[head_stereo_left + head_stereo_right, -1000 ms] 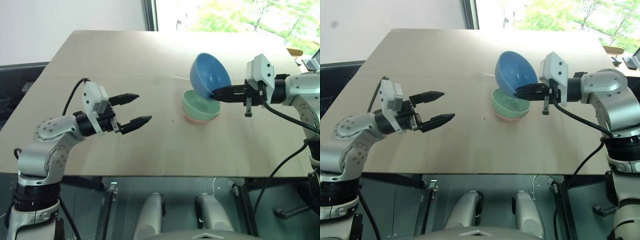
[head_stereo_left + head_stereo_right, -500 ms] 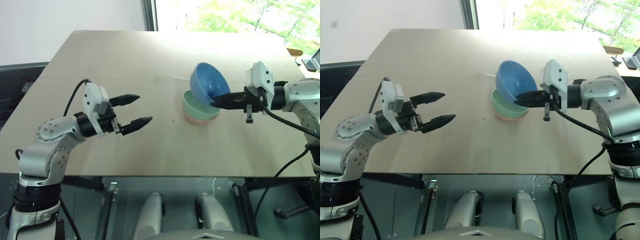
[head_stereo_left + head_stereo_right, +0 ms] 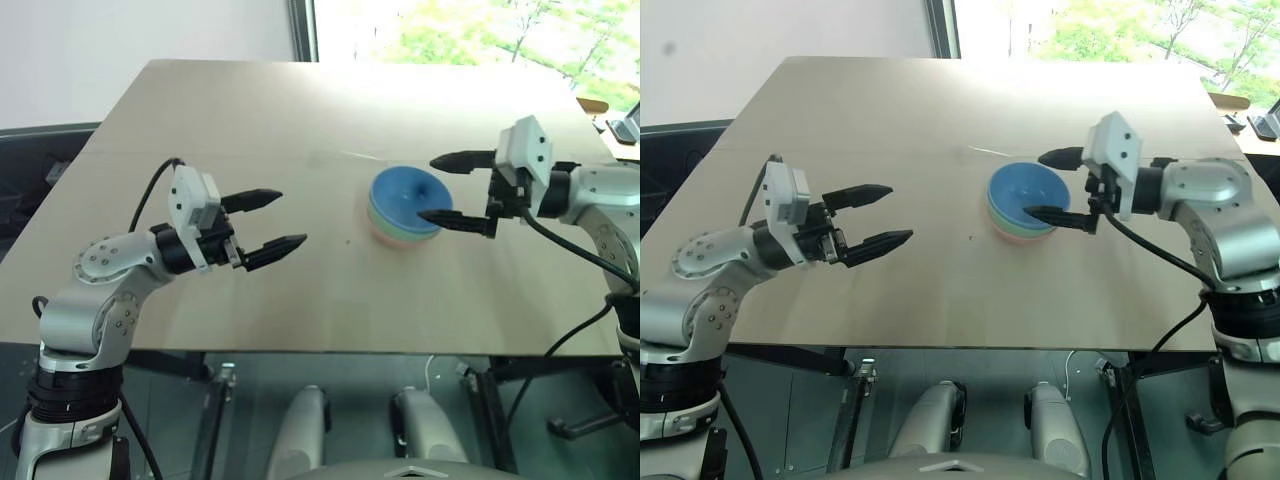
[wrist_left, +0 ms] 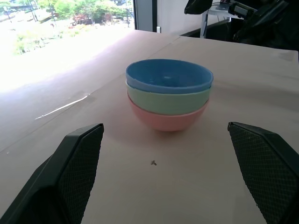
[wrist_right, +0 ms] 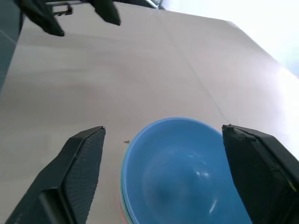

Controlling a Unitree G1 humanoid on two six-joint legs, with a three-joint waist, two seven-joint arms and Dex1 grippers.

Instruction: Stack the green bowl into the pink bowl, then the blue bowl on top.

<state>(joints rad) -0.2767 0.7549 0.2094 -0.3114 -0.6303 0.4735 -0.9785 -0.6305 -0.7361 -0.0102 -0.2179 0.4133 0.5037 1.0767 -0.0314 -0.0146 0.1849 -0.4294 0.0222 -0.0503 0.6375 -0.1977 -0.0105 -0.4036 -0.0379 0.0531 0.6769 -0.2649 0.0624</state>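
Table [image 3: 300, 300]: I see one broad tan table carrying the whole work area; a thin pale scratch runs across it just beyond the bowls, and a tiny dark speck lies on the near side of the stack.
Right arm: I have it reaching in from the right edge, with the right pincer [image 3: 447, 187] pointing toward the stack. Its jaws stand spread wide, one finger past the far side of the bowls and the other over the near rim of the top bowl. I see nothing gripped between them.
Left arm: it sits well to the left of the bowls. The left pincer [image 3: 277, 218] points toward the stack with both fingers parted and nothing between them, well apart from the bowls.
Stack: I count three bowls nested upright, right of the table's centre.
Pink bowl [image 4: 167, 120]: bottom of the stack, resting on the table.
Green bowl [image 4: 167, 101]: seated inside the pink bowl, with its wall showing as a band between the other two.
Blue bowl [image 4: 168, 75]: seated on top, mouth up, its rim level in the left wrist view.
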